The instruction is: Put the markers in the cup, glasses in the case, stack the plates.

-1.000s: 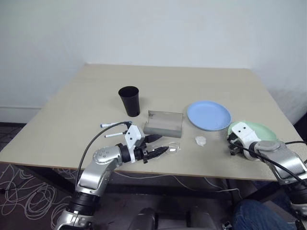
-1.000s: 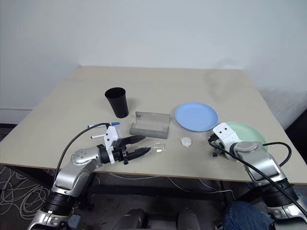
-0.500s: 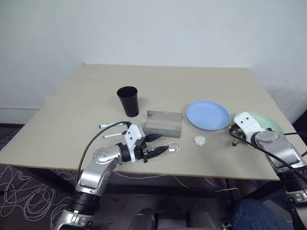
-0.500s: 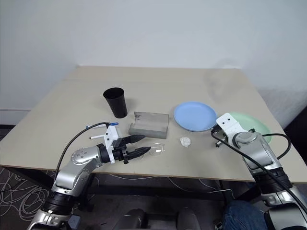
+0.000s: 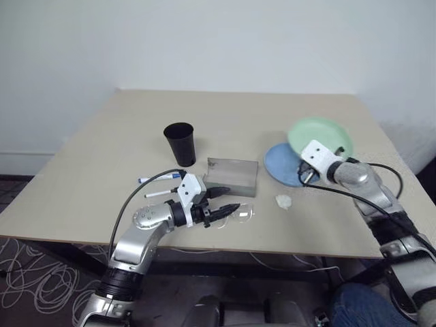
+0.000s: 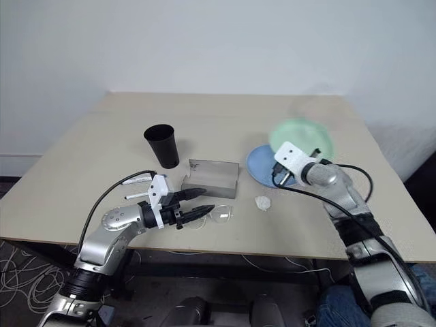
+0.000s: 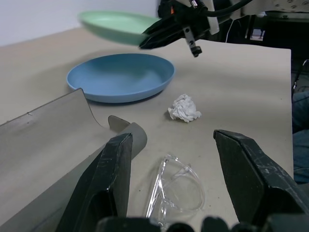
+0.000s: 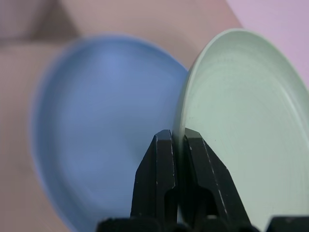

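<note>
Mint plate [image 5: 320,134]: pinched by its rim in my right gripper [image 8: 175,145], above blue plate [image 5: 285,165] for stacking; left gripper [image 7: 176,193] open, straddling glasses [image 7: 179,191].

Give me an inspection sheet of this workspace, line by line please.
Surface: tan table, bare wood top.
Job's things: green plate lifted over blue plate; glasses lying outside grey case; two markers beside black cup.
Clutter: crumpled white wad.
Grippers: right gripper pinching the green plate's rim; left gripper open over the glasses.
Cables: loose coils on floor.
Surroundings: plain white wall.
</note>
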